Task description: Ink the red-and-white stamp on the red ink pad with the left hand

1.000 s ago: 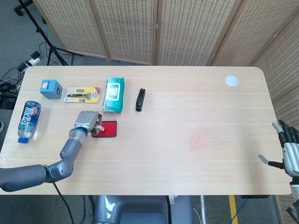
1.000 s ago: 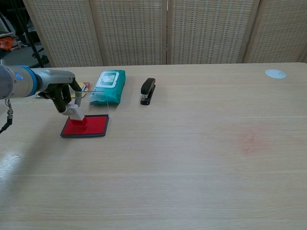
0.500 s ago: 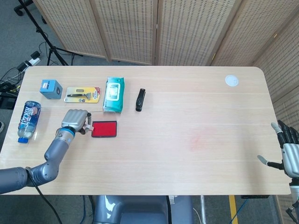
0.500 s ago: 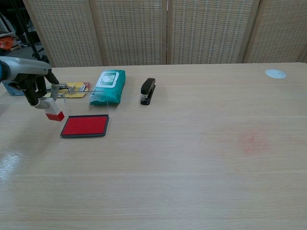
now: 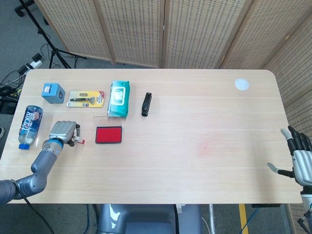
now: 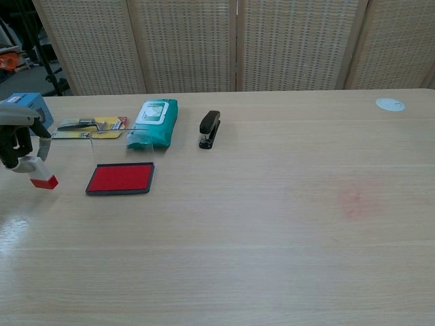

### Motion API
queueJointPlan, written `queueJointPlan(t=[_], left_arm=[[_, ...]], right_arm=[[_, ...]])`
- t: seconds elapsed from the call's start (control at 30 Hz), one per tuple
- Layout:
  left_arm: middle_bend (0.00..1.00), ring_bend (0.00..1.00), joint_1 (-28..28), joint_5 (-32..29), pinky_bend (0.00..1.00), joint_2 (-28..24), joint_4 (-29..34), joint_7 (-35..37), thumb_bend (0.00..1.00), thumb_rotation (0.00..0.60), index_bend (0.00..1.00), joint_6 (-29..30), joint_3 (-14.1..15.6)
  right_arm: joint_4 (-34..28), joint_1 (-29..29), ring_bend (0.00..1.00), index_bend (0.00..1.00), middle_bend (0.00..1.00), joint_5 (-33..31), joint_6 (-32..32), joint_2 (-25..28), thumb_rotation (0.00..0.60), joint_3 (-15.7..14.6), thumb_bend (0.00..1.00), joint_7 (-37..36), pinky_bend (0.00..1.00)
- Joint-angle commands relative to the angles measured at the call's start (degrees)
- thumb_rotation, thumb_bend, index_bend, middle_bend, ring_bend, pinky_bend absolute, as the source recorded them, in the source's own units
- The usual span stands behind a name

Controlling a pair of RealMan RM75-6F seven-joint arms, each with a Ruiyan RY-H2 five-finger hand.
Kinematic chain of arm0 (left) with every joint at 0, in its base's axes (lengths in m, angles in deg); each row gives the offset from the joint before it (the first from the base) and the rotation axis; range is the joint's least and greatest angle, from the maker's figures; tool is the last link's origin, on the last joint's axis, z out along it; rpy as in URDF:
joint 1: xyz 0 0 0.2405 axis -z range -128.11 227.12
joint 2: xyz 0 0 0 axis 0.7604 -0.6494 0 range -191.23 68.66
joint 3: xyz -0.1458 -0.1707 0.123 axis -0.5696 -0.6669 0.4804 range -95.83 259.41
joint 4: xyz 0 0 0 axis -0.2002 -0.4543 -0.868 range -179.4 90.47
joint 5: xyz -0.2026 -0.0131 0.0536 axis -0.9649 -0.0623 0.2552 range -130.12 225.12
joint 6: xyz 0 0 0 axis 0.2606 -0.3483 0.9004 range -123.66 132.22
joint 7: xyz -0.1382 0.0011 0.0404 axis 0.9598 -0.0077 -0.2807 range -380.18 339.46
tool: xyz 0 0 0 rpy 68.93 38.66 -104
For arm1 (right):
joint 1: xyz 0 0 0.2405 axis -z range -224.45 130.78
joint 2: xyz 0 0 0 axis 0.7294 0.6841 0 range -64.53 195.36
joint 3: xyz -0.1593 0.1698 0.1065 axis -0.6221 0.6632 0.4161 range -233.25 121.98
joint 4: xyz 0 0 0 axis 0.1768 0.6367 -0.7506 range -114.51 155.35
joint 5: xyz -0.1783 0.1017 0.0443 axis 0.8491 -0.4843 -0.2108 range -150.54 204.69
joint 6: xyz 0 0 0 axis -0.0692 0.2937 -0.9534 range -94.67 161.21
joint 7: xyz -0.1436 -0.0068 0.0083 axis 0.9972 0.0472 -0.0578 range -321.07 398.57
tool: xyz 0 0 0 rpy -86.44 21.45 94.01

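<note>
My left hand (image 5: pixel 62 132) (image 6: pixel 15 139) grips the red-and-white stamp (image 6: pixel 39 174) (image 5: pixel 78 140), whose red base points down just above the table. The stamp hangs to the left of the red ink pad (image 5: pixel 108 134) (image 6: pixel 122 178), a short gap apart from it. The pad lies flat and open on the wood. My right hand (image 5: pixel 297 158) stays at the table's right edge with its fingers spread, holding nothing; the chest view does not show it.
Behind the pad lie a teal wipes pack (image 5: pixel 119 98), a razor on a yellow card (image 5: pixel 86 99) and a black stapler (image 5: pixel 146 104). A blue box (image 5: pixel 52 92) and a water bottle (image 5: pixel 30 126) sit at the left edge. A white disc (image 5: pixel 241 84) lies far right.
My left hand has lifted the stamp off the ink pad and carried it left, away from the pad. The right hand has barely moved.
</note>
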Motion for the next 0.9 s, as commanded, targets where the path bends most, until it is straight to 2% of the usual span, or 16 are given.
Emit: queueJointPlan(t=[0.03, 0.5, 0.9], left_arm=[[0.91, 0.98, -0.62, 0.89, 0.95, 0.91, -1.36, 0.75, 0.42, 0.600, 0.64, -0.46, 0.31], [0.91, 0.98, -1.52, 1.54, 0.95, 4.68, -6.23, 1.62, 0.41, 0.600, 0.64, -0.82, 0.46], [0.91, 0.98, -1.06, 0.15, 0.95, 6.05, -7.46, -0.20, 0.40, 0.600, 0.63, -0.81, 0.67]], right_arm=[[-0.10, 0.01, 0.00, 0.00, 0.00, 0.04, 0.05, -0.02, 0.600, -0.04, 0.00, 0.17, 0.00], [-0.14, 0.07, 0.00, 0.00, 0.00, 0.03, 0.12, 0.17, 0.600, -0.03, 0.00, -0.28, 0.00], [-0.12, 0.13, 0.00, 0.00, 0.00, -0.06, 0.26, 0.25, 0.600, 0.04, 0.00, -0.43, 0.00]])
